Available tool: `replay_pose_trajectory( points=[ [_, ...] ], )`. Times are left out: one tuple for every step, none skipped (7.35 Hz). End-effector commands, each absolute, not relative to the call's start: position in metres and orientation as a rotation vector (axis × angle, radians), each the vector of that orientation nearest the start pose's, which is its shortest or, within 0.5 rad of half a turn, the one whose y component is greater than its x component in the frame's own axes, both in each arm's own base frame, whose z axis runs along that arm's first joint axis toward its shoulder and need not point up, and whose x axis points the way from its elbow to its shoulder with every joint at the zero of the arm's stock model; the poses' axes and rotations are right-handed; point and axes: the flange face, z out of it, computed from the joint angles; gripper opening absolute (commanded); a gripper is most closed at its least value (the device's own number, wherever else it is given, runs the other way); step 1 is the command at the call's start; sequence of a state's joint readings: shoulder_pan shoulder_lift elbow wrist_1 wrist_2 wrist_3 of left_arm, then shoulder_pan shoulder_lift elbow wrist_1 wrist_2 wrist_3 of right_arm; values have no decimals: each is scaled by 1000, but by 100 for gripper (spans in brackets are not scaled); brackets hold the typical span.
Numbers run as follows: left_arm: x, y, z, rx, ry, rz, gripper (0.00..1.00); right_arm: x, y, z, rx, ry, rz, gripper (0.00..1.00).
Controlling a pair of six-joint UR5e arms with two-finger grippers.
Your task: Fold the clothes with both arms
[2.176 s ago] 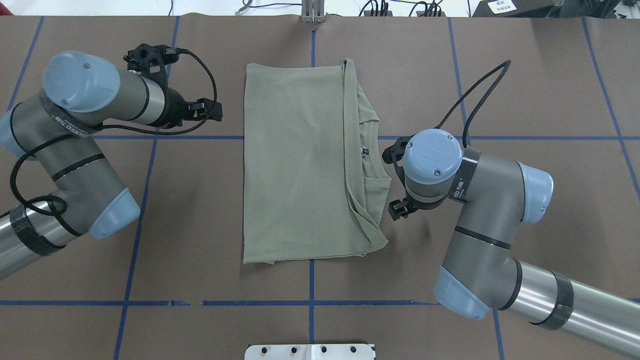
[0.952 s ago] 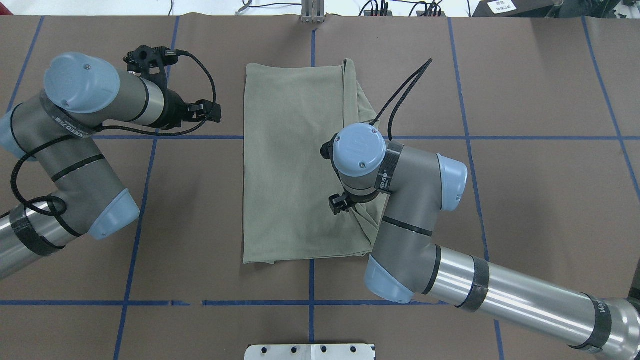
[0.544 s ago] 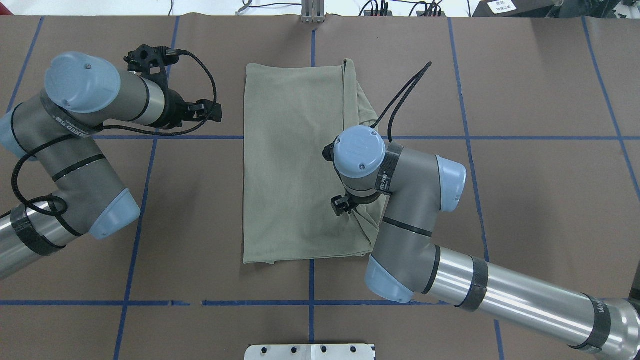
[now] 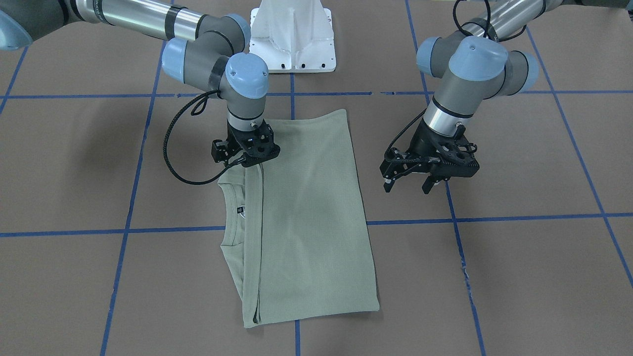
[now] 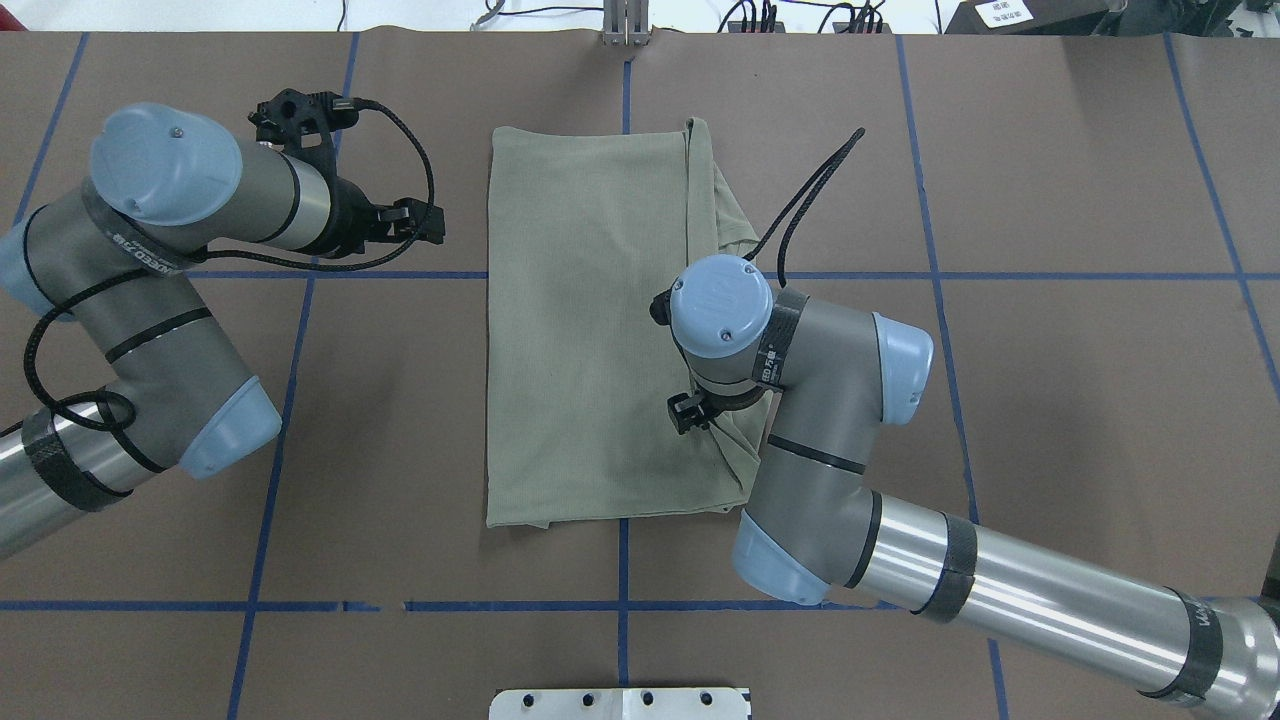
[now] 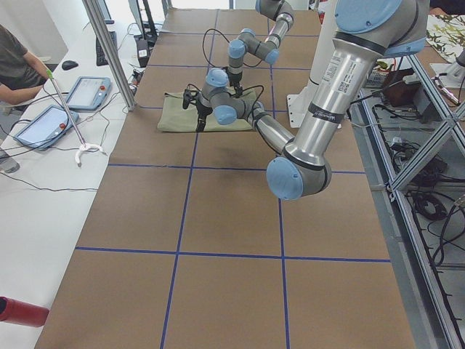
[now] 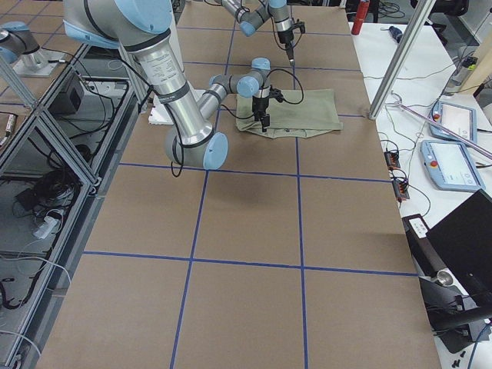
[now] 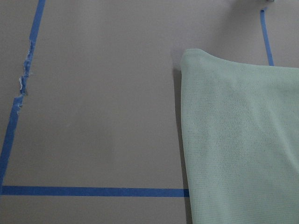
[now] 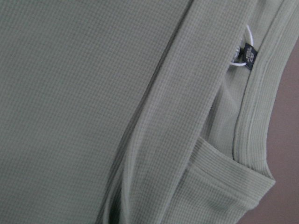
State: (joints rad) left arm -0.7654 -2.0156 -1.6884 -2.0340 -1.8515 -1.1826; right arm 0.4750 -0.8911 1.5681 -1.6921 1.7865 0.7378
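The clothes are one pale sage-green shirt [image 5: 580, 330], folded into a long rectangle in the middle of the brown table. Its ribbed collar [image 4: 228, 212] and black neck label [image 9: 249, 55] lie along the edge on my right side. My right gripper [image 4: 246, 160] points straight down onto the folded sleeve strip [image 9: 154, 140] beside the collar. Its wrist hides its fingers from above, but they are open. My left gripper [image 4: 407, 187] hovers open and empty over bare table, a little off the shirt's opposite long edge [image 8: 184, 140].
The white pedestal base [image 4: 293, 39] stands at the robot's side of the table. Blue tape lines [image 5: 300, 275] cross the brown cover. A side bench holds tablets [image 6: 87, 91] with a person's arm [image 6: 18, 73] beside them. A red cylinder [image 6: 18, 311] lies near that view's bottom corner.
My right arm swung in from beside the collar to over the shirt's collar-side fold, then crept slightly toward the robot. The left arm and the shirt stayed put.
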Motion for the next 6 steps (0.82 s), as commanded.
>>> replay_pose_trajectory(
  points=[
    [394,-526,302,341,993,-198,100,-578,-425,283,165,-564,-405,100],
    [394,-526,301,341,995,-199,100,-575,-426,290,160,-556,-401,100],
    [394,-526,301,341,995,-199,100,-572,-430,291,161,-554,-394,100],
    [395,-525,301,340,995,-199,100,-564,-438,296,160,-550,-380,100],
    [395,-525,299,341,998,-200,100,-550,-445,307,154,-543,-365,100],
    [395,-525,298,341,1000,-201,100,-532,-447,323,153,-534,-358,100]
  ],
)
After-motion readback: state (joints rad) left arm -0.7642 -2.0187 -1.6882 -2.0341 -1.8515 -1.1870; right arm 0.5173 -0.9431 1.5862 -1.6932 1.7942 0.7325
